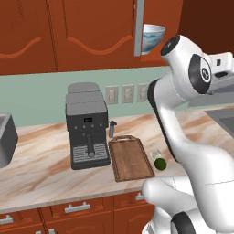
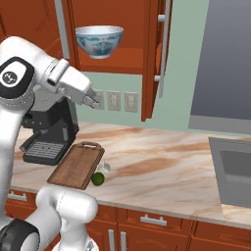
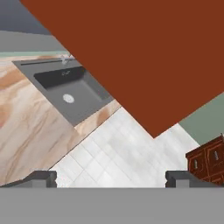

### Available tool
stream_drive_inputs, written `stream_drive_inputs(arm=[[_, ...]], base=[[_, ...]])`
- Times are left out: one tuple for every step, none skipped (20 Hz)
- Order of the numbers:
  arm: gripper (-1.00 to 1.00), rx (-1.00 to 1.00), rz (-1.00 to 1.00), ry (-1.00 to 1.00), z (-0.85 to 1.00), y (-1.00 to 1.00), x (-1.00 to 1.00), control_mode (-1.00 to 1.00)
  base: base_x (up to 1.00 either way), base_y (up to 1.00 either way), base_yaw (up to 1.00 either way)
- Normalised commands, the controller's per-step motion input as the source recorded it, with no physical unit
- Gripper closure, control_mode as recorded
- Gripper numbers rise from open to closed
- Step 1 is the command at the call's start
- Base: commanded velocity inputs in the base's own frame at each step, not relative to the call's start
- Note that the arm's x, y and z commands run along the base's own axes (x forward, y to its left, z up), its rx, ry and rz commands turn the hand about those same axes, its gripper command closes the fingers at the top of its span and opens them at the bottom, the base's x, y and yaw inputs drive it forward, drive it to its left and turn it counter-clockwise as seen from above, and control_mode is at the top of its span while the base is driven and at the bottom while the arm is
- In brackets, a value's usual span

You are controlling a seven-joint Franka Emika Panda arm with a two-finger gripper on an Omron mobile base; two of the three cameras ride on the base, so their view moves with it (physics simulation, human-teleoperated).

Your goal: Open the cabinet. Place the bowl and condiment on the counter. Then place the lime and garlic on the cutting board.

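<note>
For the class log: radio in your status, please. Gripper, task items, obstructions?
Gripper open, empty, below the opened cabinet. Bowl on the shelf. Lime and garlic beside cutting board.

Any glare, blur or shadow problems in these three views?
Left base view: flat render light, soft shadow under the coffee machine, no glare. Right base view: sharp, the bowl slightly glossy, faint shadow by the lime. Hand view: rolled, horizon tilted, the cabinet door a flat untextured red.

I see the lime and garlic at 3 o'clock of the cutting board (image 2: 76,166); the coffee machine (image 1: 87,130) blocks its 9 o'clock, the open cabinet door (image 2: 153,59) hangs overhead.
</note>
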Motion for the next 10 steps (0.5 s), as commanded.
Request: stream_drive_inputs(arm=[[-1.0,0.04,0.13,-0.12,-0.14,0.25,-0.15,-1.0],[-1.0,0.05,0.12,-0.12,-0.09,0.24,-0.08,-1.0],[-1.0,0.03,0.09,-0.13,-0.01,0.19,-0.02,-1.0],[-1.0,0.03,0.07,-0.11,0.0,0.16,0.0,-1.0],[-1.0,0.04,0.06,-0.13,0.0,0.12,0.0,-1.0],[-1.0,0.06,0.06,-0.15,0.0,0.11,0.0,-1.0],[-1.0,0.07,0.06,-0.14,0.0,0.14,0.0,-1.0],[-1.0,0.07,0.05,-0.13,0.0,0.19,0.0,-1.0],[-1.0,0.07,0.05,-0.14,0.03,0.19,0.0,-1.0],[-1.0,0.08,0.05,-0.14,0.04,0.21,0.0,-1.0]], base=[[0.0,0.0,0.0],[0.0,0.0,0.0],[0.0,0.0,0.0],[0.0,0.0,0.0],[0.0,0.0,0.0],[0.0,0.0,0.0],[0.0,0.0,0.0],[0.0,0.0,0.0],[0.0,0.0,0.0],[0.0,0.0,0.0]])
